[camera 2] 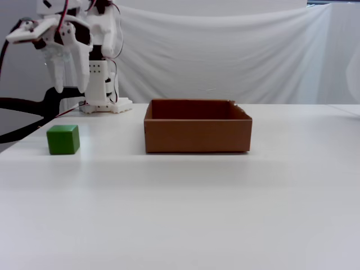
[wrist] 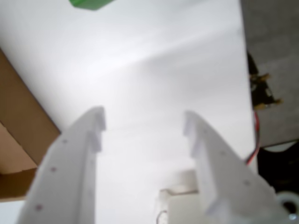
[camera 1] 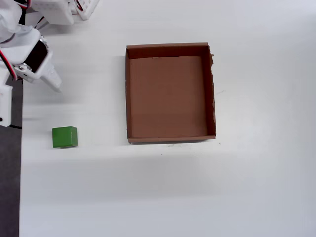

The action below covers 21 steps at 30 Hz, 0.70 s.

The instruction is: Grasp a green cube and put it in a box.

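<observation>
Cube (camera 1: 64,137) sits on the white counter (camera 1: 163,192), well apart from the box (camera 1: 170,135) and clear of the pincer (wrist: 142,123), which is spread and empty above the counter. The likely risk is a descent off to one side, so a finger nudges the cube away instead of straddling it. In the wrist view only a green sliver shows at the top edge; the overhead view gives the full layout, and the fixed view shows the pincer raised.

White bench (camera 2: 225,214) with the green cube (camera 2: 62,139) at left and the box (camera 2: 197,135) mid-bench, well apart.
</observation>
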Available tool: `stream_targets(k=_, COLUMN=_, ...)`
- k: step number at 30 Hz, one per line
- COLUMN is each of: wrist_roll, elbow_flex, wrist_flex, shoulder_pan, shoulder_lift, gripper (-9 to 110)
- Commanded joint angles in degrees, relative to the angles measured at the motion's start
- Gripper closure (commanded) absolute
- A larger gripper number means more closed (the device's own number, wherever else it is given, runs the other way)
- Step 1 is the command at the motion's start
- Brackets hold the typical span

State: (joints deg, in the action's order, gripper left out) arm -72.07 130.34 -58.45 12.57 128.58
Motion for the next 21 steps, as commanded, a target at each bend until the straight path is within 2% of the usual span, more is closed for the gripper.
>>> stream_targets(k=1, wrist_roll=-1.85, elbow_flex=-7.29, wrist_flex=-0.79, shoulder_pan=0.26, shoulder_lift=-4.31, gripper=79)
stream_targets(k=14, wrist_roll=-3.69, elbow_flex=-17.93, wrist_flex=0.97, shoulder_pan=-1.14, shoulder_lift=-20.30, gripper=75)
stream_targets(k=21, wrist_roll=-7.91, elbow_flex=-23.99, wrist_flex=0.53, shoulder_pan=-1.76, shoulder_lift=-26.19, gripper=75)
